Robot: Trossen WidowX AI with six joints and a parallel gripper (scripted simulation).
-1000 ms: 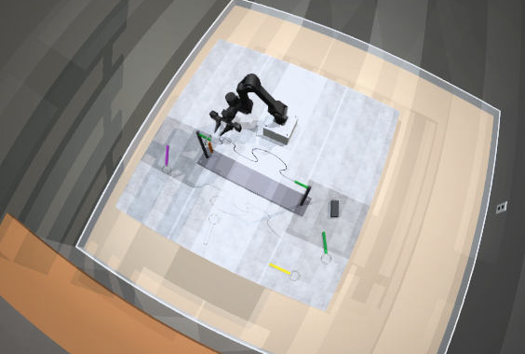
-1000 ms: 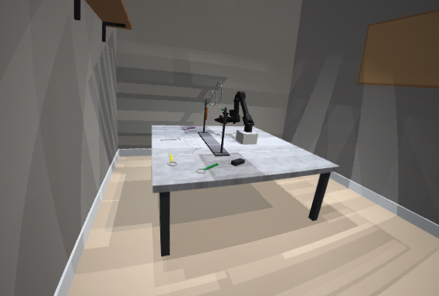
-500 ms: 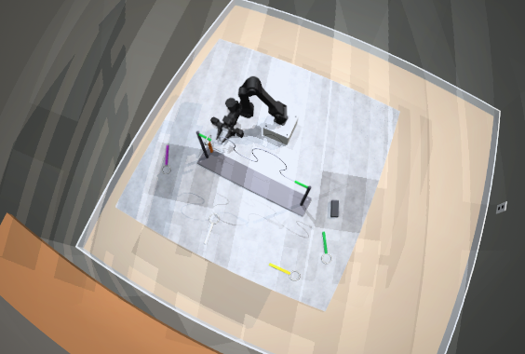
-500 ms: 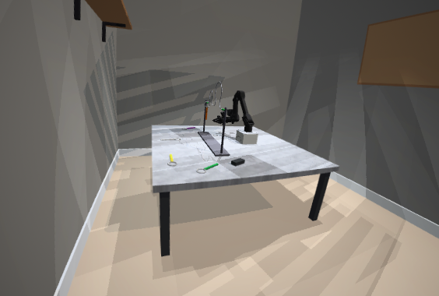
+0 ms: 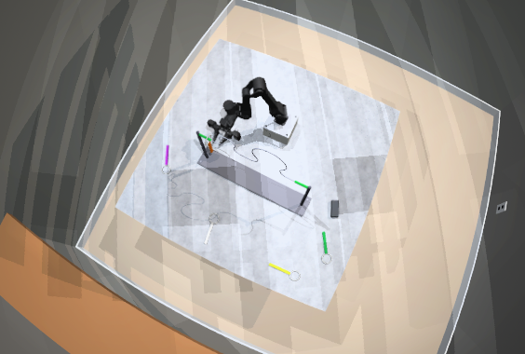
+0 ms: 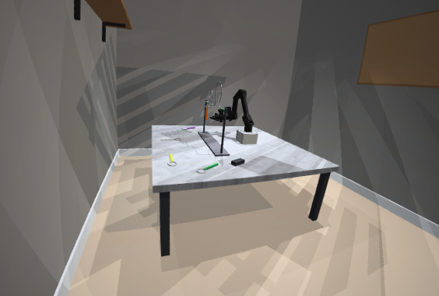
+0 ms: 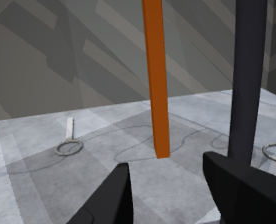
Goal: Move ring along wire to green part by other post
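Observation:
The orange handle [image 5: 210, 147] [image 6: 206, 113] [image 7: 158, 85] hangs down beside one dark post [image 5: 202, 144] [image 6: 205, 121] [image 7: 247, 75], below the green wire part [image 5: 205, 137] there. Its ring is too small to make out clearly in the top and exterior views and is out of the wrist view. My gripper [image 5: 219, 143] [image 7: 166, 167] is partly open and empty, close to the handle on the robot's side. In the wrist view the handle's lower end shows above the gap between the fingertips. The thin wire [image 5: 285, 164] winds to the other green part [image 5: 302, 184] at the other post [image 5: 305, 197] [image 6: 223, 133].
The posts stand on a long grey base [image 5: 253, 179] [image 6: 213, 145]. Loose rings with a magenta handle [image 5: 167, 156], a white handle [image 5: 208, 234] [image 7: 70, 129], a yellow handle [image 5: 279, 268] and a green handle [image 5: 325, 242] lie beyond it. A black block [image 5: 334, 209] [image 6: 237, 162] lies near the other post.

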